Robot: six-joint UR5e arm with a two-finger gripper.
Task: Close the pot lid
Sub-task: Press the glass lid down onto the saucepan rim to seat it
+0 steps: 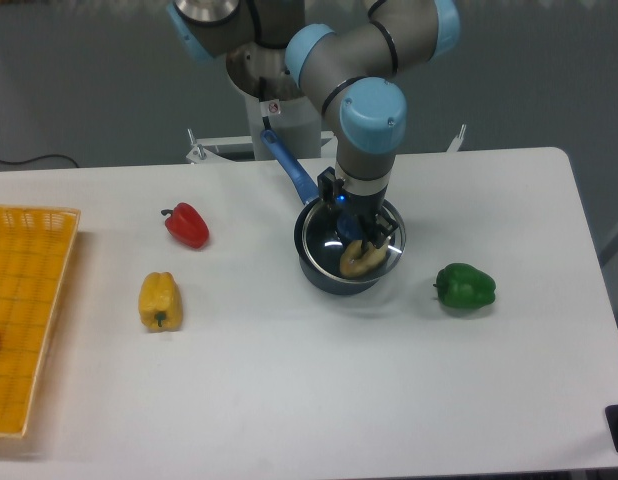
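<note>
Surface [319, 400]: white, carrying every item listed here.
Basket [24, 300]: orange mesh, lying at the left edge, partly out of view.
Yellow pepper [159, 301]: lying left of centre, near the basket.
Green pepper [465, 287]: lying right of the pot, apart from it.
Pot [334, 272]: sitting at mid-surface, dark blue; a pale yellowish item is showing inside through the glass.
Lid [319, 235]: resting on the pot's rim, its silver edge sitting a little to the right of the pot's mouth; the knob is being hidden by the hand.
Hand [356, 232]: reaching straight down over the lid's centre; its fingers are sitting spread apart at the knob, but whether they are gripping it cannot be told.
Red pepper [188, 224]: lying behind the yellow pepper, well left of the pot.
Handle [289, 165]: bright blue, pointing away toward the arm's base.
</note>
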